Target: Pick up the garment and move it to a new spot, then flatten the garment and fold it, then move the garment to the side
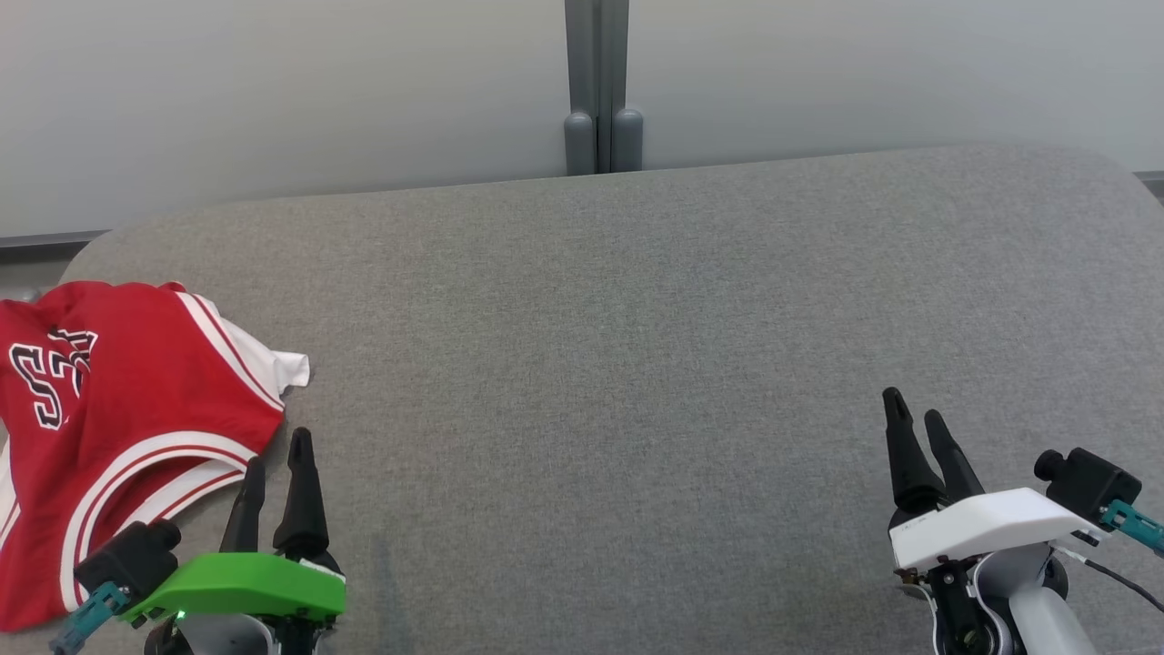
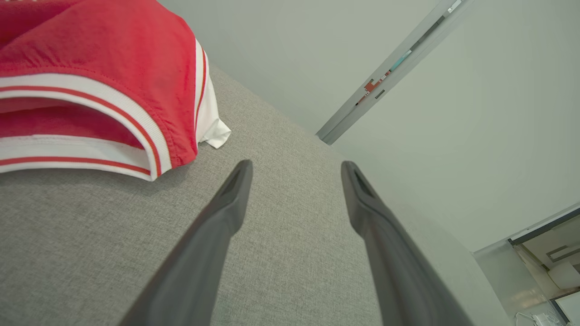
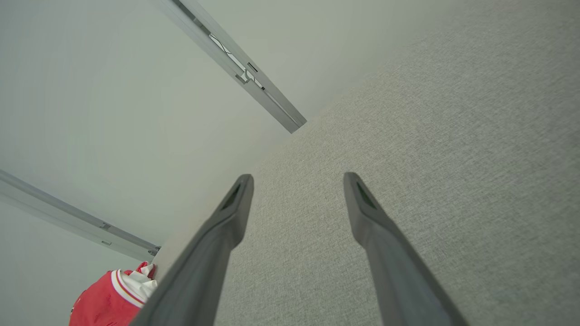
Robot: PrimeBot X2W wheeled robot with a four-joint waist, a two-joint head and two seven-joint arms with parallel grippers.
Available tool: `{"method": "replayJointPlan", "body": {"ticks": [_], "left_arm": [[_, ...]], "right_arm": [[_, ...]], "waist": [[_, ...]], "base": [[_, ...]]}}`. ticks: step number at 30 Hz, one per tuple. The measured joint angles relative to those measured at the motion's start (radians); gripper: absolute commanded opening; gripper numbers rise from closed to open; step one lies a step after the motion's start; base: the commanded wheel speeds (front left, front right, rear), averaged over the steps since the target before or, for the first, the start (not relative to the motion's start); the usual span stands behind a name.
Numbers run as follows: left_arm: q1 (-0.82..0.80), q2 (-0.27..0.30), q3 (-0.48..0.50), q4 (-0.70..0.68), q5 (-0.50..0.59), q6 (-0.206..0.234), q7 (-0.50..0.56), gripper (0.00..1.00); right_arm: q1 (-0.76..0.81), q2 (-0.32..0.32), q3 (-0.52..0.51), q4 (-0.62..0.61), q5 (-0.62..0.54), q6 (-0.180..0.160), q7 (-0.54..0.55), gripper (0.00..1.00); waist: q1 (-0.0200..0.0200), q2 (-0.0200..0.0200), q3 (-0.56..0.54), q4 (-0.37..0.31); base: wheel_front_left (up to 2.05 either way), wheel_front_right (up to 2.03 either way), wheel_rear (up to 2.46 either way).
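On the broad, round-cornered table (image 1: 637, 318) of coarse grey weave, the red garment (image 1: 136, 400), banded in ribbed white and red, lies crumpled at my left edge. My left gripper (image 1: 276, 449) just beside its hem and my right gripper (image 1: 914, 407) well apart both spread tapered dark fingers wide, empty.

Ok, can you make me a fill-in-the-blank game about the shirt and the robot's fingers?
1. The jersey is mostly ____ with white stripes.
2. It lies on the robot's ____ side of the grey table.
3. The fingers of the left gripper are ____, not shut, and hold nothing.
Missing words: red; left; open.
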Motion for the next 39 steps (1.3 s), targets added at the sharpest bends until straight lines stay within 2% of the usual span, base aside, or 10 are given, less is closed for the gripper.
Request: {"method": "replayJointPlan", "body": {"ticks": [25,39], "left_arm": [[0.003,0.007,-0.042,-0.02,0.294,0.02,-0.068,1.0],[0.017,0.012,-0.057,-0.01,0.41,0.02,-0.099,1.0]], "right_arm": [[-0.012,-0.002,0.038,-0.005,-0.285,0.0,-0.056,1.0],[-0.011,-0.003,0.051,-0.008,-0.404,0.0,-0.081,1.0]], "waist": [[0.0,0.0,-0.002,0.005],[0.0,0.0,-0.01,0.009]], "base": [[0.0,0.0,0.0],[0.0,0.0,0.0]]}}
